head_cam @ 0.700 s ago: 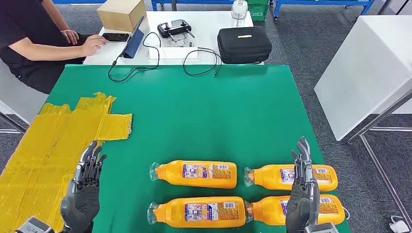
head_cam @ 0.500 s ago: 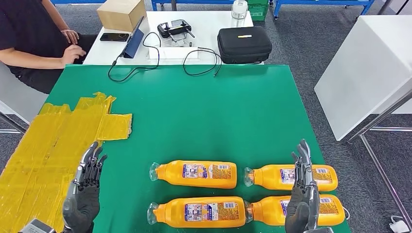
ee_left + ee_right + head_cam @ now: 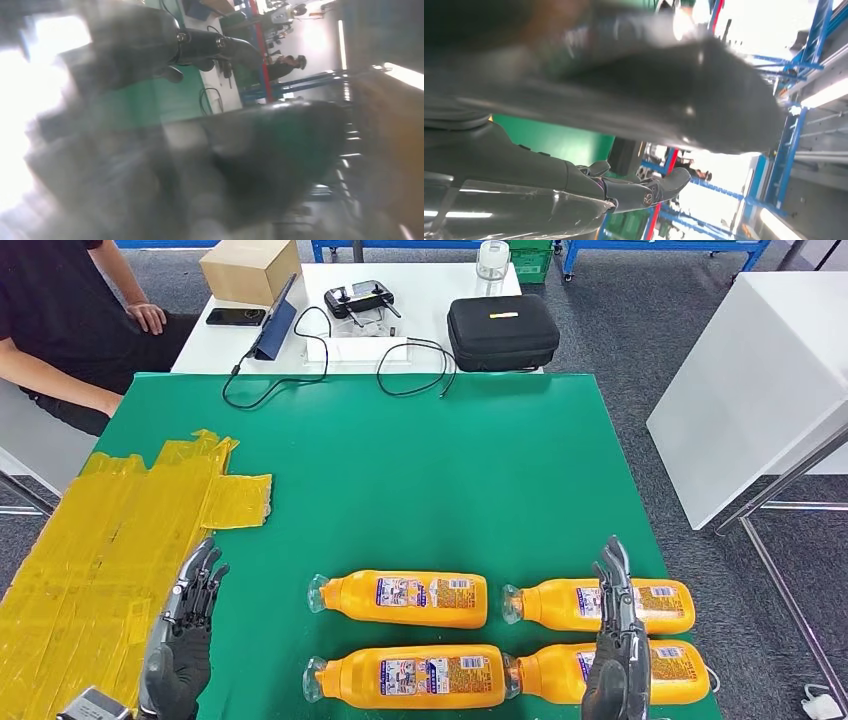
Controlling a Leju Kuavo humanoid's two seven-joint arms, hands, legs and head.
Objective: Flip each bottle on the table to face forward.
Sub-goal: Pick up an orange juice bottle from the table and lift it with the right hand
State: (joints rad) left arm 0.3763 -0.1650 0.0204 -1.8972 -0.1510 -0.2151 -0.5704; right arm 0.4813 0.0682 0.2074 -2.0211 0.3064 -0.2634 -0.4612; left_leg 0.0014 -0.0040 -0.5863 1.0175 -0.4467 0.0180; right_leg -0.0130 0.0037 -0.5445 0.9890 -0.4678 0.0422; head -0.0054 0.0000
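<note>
Our left hand (image 3: pixel 185 640) and right hand (image 3: pixel 615 650) hang empty, fingers spread, at the frame's bottom beside four bottles (image 3: pixel 405 599).

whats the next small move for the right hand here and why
Probably lower the right hand onto the far right bottle and close its fingers around the body. All four orange bottles lie on their sides on the green table, none yet gripped, and this hand hovers open directly over the right pair. The left hand is off to the side near the yellow tape.
</note>
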